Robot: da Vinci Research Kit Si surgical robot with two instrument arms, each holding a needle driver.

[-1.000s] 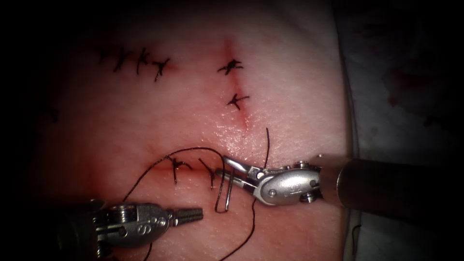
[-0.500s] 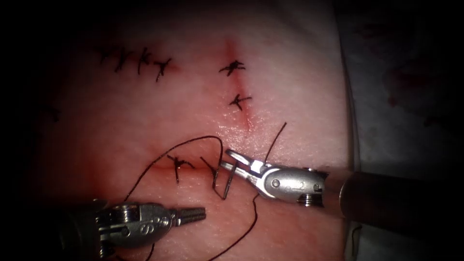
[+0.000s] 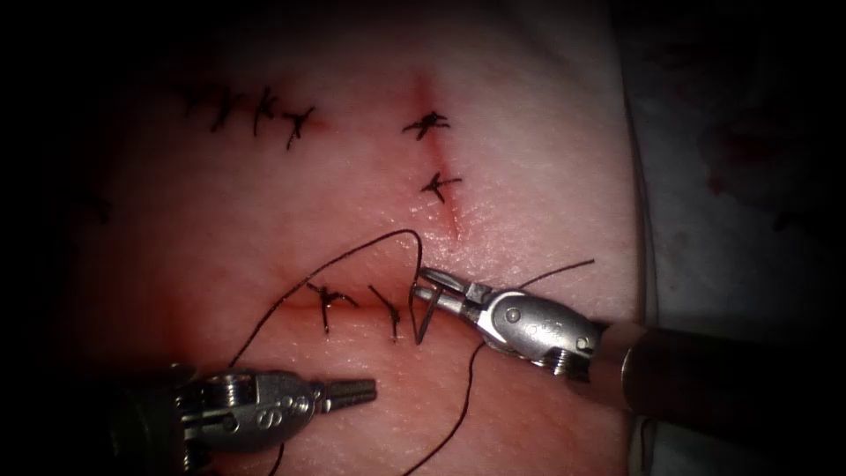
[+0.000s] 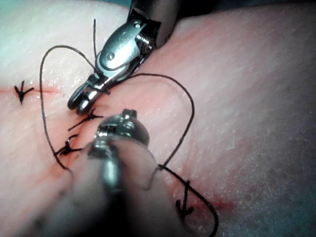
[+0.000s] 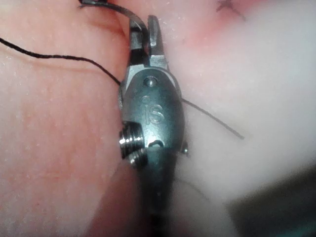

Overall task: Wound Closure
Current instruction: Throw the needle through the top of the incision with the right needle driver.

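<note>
Right now the right tool [image 3: 423,284], a polished steel needle driver on a dark shaft, has its jaws parted around the needle [image 3: 418,319], a thin curved sliver of metal, near one end of its curve. From the jaws its body hangs toward the viewer in the endoscope view, the arc seen nearly edge-on so it reads as a narrow U whose long axis runs up and down the picture, the bend lowest, just right of the last stitch [image 3: 388,310]; whether its point is in the tissue [image 3: 529,159] I cannot tell. Fine black thread [image 3: 352,254] arcs in a smooth loop from the jaws out to the left and down, while a short stiff tail [image 3: 557,270] sticks out to the right above the tool. The left tool [image 3: 363,388], with ribbed, tapered jaws pressed together and holding nothing, lies low, pointing right, apart from the needle. Glistening, finely pebbled pink tissue carries a horizontal cut [image 3: 291,304] tinged with red fluid, crossed by dark knotted stitches
</note>
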